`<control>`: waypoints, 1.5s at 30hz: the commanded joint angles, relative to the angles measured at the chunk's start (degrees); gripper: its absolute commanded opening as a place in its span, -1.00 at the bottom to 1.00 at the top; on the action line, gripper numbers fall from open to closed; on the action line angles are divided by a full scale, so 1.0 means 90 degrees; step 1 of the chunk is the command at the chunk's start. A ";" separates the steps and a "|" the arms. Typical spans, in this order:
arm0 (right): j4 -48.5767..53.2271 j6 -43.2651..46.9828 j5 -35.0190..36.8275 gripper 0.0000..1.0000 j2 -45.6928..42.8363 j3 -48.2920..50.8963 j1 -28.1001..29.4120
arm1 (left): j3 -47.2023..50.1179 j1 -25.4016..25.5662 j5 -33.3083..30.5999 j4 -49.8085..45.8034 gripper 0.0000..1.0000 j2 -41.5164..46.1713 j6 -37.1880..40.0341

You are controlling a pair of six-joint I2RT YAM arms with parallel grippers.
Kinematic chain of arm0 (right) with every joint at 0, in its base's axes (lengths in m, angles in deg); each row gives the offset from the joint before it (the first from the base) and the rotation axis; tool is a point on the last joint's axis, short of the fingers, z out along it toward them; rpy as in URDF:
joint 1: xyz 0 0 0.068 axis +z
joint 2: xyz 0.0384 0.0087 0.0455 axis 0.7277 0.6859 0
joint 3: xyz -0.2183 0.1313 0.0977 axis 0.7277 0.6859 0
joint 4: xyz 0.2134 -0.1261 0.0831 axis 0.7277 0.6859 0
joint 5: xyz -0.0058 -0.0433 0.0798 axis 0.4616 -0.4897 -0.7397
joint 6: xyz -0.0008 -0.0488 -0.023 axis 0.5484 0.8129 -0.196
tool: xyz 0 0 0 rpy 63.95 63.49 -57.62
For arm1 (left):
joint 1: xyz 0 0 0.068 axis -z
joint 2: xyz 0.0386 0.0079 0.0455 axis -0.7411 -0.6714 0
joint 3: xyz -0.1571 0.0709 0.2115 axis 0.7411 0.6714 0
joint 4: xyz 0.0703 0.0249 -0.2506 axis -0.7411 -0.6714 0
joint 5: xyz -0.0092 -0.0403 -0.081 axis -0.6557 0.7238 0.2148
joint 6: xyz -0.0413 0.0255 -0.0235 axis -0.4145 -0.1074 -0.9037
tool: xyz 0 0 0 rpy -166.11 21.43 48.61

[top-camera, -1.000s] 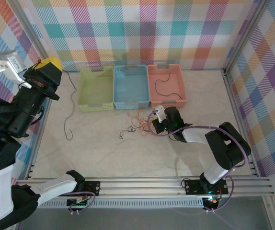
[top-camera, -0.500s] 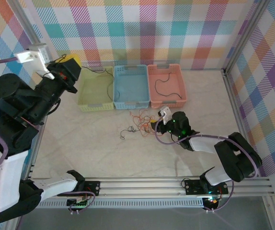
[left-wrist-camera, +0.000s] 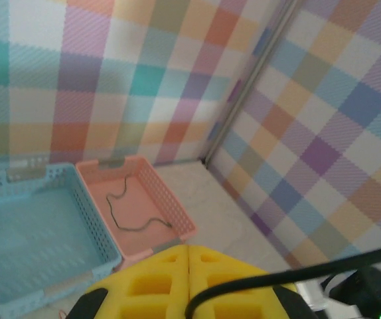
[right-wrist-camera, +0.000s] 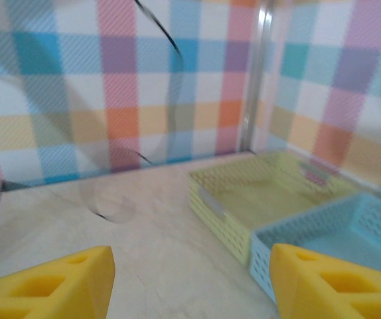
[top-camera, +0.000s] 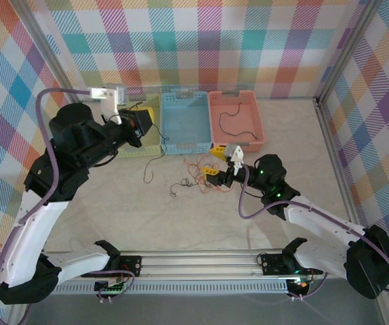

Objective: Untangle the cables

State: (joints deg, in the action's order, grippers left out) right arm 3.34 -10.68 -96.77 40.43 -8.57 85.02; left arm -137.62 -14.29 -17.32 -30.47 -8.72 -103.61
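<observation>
Orange-red thin wire (top-camera: 196,169) lies in a loose tangle near the middle of the pale table (top-camera: 113,203). My right gripper (top-camera: 214,164) sits just at the tangle's 3 o'clock, its yellow fingers spread with nothing between them. At the tangle's 10 o'clock my left gripper (top-camera: 139,126) hangs over the yellow-green plastic basket (top-camera: 123,135), clenched on the dark green thread-like wire (top-camera: 150,166). That wire's tail droops onto the table outside the basket's near wall. The short black wire (top-camera: 237,125) lies in the pink basket (top-camera: 245,95) at 1 o'clock. Dark strands show at the tangle's 8 o'clock, and I cannot tell whose they are. If they are green, pulling could drag the knot tighter. Letting go here could also leave the tail outside.
</observation>
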 commanded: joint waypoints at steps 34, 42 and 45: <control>0.1288 0.0623 -0.0616 -0.42 0.1780 -0.2657 0.0839 | 0.0588 -0.0045 0.1220 0.0239 -1.00 0.0222 -0.0421; 0.1359 0.0744 -0.0246 -1.00 0.1656 -0.2504 0.0859 | 0.0898 -0.0045 0.1163 0.0355 -1.00 0.0310 -0.0393; 0.1316 0.0778 -0.0074 -1.00 0.1531 -0.2362 0.0854 | 0.0931 -0.0045 0.1171 0.0339 -1.00 0.0336 -0.0399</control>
State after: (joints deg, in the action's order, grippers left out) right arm 15.97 -4.71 -98.98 56.10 -30.62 92.43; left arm -129.55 -14.29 -7.75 -29.02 -7.01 -107.11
